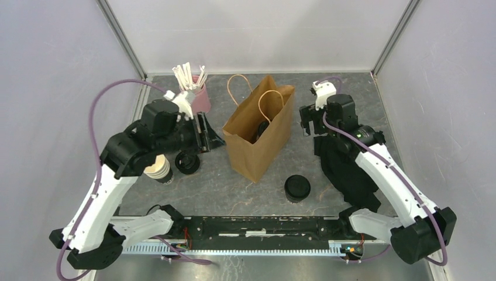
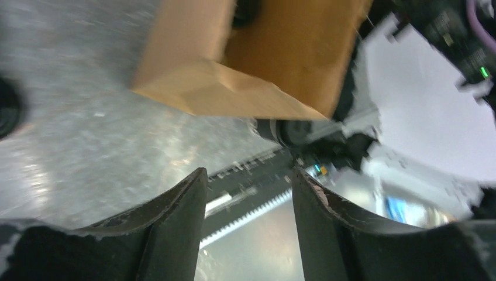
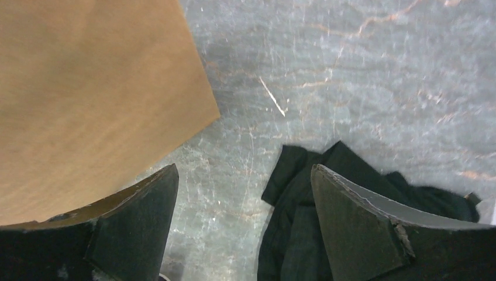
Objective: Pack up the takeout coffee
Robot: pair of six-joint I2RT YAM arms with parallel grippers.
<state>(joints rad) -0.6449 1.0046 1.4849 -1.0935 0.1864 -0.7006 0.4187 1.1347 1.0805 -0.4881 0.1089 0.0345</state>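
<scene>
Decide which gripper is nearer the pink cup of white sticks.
Left. The left gripper is close to the pink cup, on its near side, left of the paper bag; the right gripper is across the bag, on its right side.

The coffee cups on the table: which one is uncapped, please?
The cup under the left arm, cream top showing; the capped cup stands near the bag.
</scene>
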